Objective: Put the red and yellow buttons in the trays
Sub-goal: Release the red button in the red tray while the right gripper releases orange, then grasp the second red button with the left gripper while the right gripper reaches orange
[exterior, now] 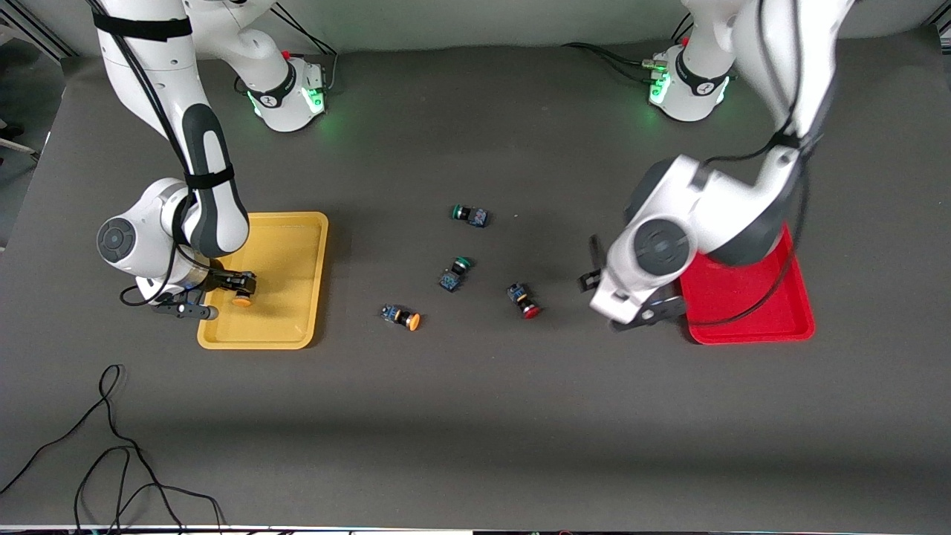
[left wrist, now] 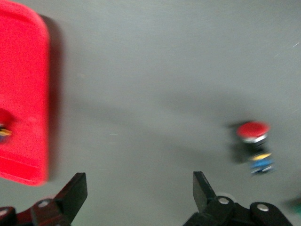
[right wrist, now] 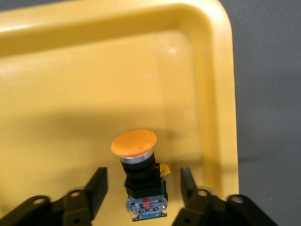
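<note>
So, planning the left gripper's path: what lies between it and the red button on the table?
Nothing: the left wrist view shows bare table between left gripper and red button.

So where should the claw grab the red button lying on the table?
Probably across the black-and-blue body of the red button, coming straight down. It lies on its side, so the narrower body gives two flat sides to pinch; the round cap would likely slip.
</note>
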`<act>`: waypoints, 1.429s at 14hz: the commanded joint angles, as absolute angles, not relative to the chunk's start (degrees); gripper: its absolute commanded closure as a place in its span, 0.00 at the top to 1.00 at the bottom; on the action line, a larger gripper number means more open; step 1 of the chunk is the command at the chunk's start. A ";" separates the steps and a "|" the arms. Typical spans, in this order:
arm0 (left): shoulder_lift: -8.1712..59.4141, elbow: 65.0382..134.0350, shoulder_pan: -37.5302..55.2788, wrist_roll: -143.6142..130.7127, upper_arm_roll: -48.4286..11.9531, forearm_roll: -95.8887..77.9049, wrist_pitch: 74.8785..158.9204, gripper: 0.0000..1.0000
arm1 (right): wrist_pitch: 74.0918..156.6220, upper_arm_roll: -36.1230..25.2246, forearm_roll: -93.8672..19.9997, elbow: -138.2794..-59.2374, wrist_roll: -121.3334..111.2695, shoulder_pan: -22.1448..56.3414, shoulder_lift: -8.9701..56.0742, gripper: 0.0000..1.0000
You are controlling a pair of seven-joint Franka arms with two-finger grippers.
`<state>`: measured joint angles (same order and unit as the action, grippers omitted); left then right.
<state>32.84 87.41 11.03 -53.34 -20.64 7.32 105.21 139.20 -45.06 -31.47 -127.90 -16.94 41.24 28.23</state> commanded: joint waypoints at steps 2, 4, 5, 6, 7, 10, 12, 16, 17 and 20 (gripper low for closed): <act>44.46 73.31 17.56 -68.26 -19.69 5.01 107.11 1.00 | 132.13 -46.23 -32.44 -125.08 -18.11 42.01 25.85 1.00; 46.39 73.39 19.76 -72.14 -19.69 5.18 111.69 1.00 | 125.37 -49.03 -27.10 -120.79 -17.58 42.36 23.56 1.00; 47.28 73.65 21.17 -73.12 -19.43 5.53 112.75 0.99 | 121.33 -49.39 -24.37 -117.63 -16.19 42.36 23.03 1.00; 48.24 73.74 22.31 -73.39 -19.25 5.97 113.89 0.99 | 116.94 -49.48 -22.52 -114.03 -14.61 42.36 22.59 1.00; 48.77 74.26 22.67 -73.39 -19.16 7.19 115.30 0.99 | 113.33 -50.00 -21.46 -110.86 -14.24 42.36 22.24 1.00; 48.95 79.53 22.41 -73.48 -19.07 11.59 121.18 0.98 | 108.55 -50.45 -20.48 -103.64 -14.85 42.45 22.41 1.00; 49.30 80.59 22.41 -73.48 -18.72 11.69 123.04 0.91 | 108.28 -49.92 -19.08 -101.00 -14.94 44.02 22.76 1.00; 49.66 80.77 22.32 -73.21 -18.37 11.69 122.96 0.18 | 108.37 -49.14 -19.07 -97.56 -15.20 50.70 23.99 1.00; 49.66 80.77 22.24 -73.39 -18.37 11.69 122.78 0.00 | 108.37 -47.74 -19.07 -97.21 -15.29 51.23 24.52 1.00; 48.61 80.51 22.06 -73.13 -18.37 11.69 121.47 0.00 | 108.98 -41.68 -19.51 -94.23 -15.55 51.15 27.50 1.00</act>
